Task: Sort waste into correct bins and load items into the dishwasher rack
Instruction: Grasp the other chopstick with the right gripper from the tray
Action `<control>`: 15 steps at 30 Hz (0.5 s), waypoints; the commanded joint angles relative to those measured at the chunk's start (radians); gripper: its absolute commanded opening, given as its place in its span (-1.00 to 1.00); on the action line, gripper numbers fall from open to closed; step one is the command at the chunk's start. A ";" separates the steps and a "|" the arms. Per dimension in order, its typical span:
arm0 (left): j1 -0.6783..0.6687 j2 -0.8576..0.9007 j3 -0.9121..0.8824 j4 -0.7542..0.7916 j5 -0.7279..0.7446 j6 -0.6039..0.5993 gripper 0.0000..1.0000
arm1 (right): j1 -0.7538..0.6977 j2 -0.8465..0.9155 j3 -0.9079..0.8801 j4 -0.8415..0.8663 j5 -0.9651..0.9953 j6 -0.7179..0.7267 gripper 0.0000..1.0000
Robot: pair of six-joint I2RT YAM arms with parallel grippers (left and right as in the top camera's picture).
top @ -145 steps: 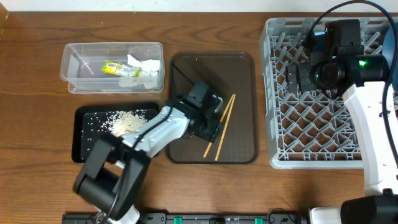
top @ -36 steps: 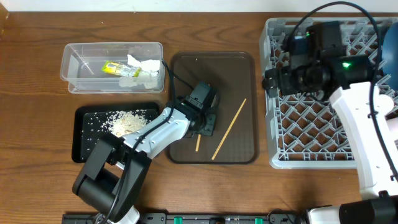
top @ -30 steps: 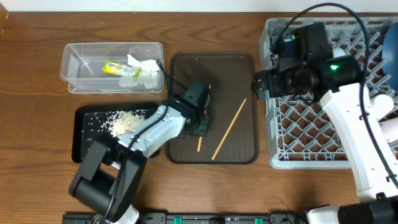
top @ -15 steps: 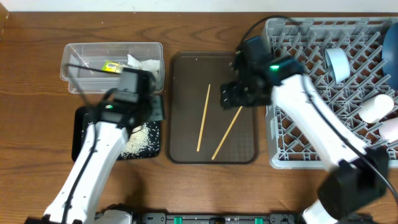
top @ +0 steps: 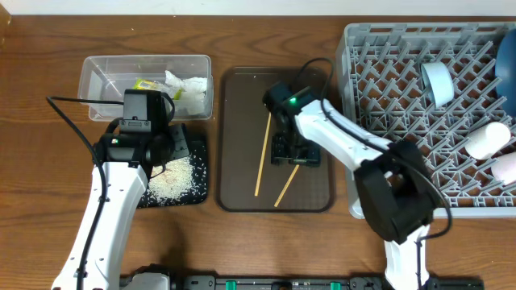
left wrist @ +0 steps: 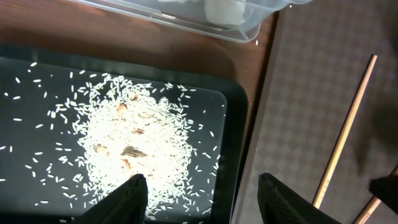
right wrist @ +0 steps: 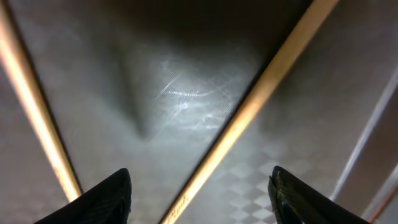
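Two light wooden chopsticks lie apart on the brown serving tray (top: pixel 314 97): one (top: pixel 264 153) to the left, the other (top: pixel 285 188) partly under my right gripper (top: pixel 295 155). In the right wrist view my open right gripper (right wrist: pixel 202 199) straddles one chopstick (right wrist: pixel 249 115), and the other chopstick (right wrist: pixel 37 118) lies to its left. My left gripper (top: pixel 179 145) is open and empty over the black tray (top: pixel 201 197) of rice (top: pixel 173 179). In the left wrist view it (left wrist: pixel 205 202) hangs over the rice (left wrist: pixel 137 140). The clear tub (top: pixel 101 76) holds the napkin (top: pixel 187 84) and wrapper (top: pixel 146 84).
The grey rack (top: pixel 403 121) at right holds a pale-blue bowl (top: pixel 438 83), a cream cup (top: pixel 488 138), a pale cup (top: pixel 508 167) and the dark-blue plate's edge (top: pixel 508 56). In the left wrist view a chopstick (left wrist: pixel 345 137) lies on the brown tray (left wrist: pixel 298 112).
My left gripper has left the brown tray and moved over the black tray. My right gripper has come from the rack down onto the brown tray, over the right chopstick. The chopsticks lie further apart.
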 commanded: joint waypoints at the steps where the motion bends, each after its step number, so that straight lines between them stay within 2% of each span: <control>1: 0.004 -0.002 0.001 -0.003 -0.016 0.005 0.19 | 0.015 0.039 0.004 0.007 0.025 0.056 0.33; 4: 0.004 -0.002 0.001 -0.003 -0.016 0.005 0.19 | 0.018 0.058 0.004 0.014 0.026 0.056 0.11; 8: 0.004 -0.002 0.001 -0.003 -0.016 0.005 0.19 | 0.018 0.060 0.004 0.036 0.029 0.056 -0.40; 10: 0.004 -0.002 0.001 -0.003 -0.016 0.005 0.20 | 0.018 0.060 0.004 0.045 0.030 0.055 -0.52; 12: 0.004 -0.002 0.001 -0.003 -0.016 0.005 0.20 | 0.018 0.060 0.004 0.048 0.029 0.055 -0.53; 15: 0.004 -0.002 0.001 -0.003 -0.016 0.004 0.20 | 0.018 0.060 0.004 0.049 0.036 0.055 -0.64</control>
